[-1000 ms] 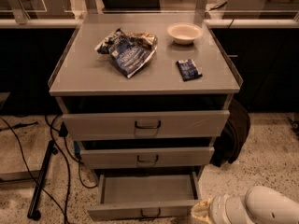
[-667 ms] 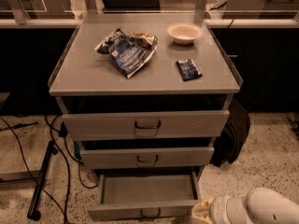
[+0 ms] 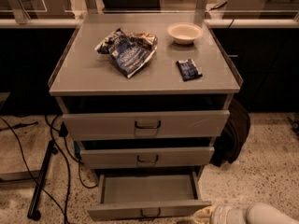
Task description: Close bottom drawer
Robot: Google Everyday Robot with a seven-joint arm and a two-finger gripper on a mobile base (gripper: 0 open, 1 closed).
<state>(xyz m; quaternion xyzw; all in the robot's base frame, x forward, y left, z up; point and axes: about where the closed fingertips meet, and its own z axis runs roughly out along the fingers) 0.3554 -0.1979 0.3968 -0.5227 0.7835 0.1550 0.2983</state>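
The bottom drawer [image 3: 148, 192] of the grey cabinet is pulled well out, showing its shallow empty tray. Its slim front panel [image 3: 117, 211] carries a small dark loop handle [image 3: 150, 213] at the picture's lower edge. My gripper [image 3: 203, 214] is at the bottom right, just below the drawer front's right corner. Only a pale bit of it shows ahead of the white arm [image 3: 254, 214].
The mid-sized drawer [image 3: 147, 157] and the taller top drawer [image 3: 147, 123] are both slightly out. On the cabinet top lie a blue crumpled bag [image 3: 127, 52], a white bowl [image 3: 184, 32] and a small dark packet [image 3: 188, 69]. Cables and a black stand [image 3: 42, 181] are on the floor at left; a dark bag [image 3: 231, 134] leans at right.
My arm has slid slightly lower and to the right at the frame's bottom edge. The drawers have not moved.
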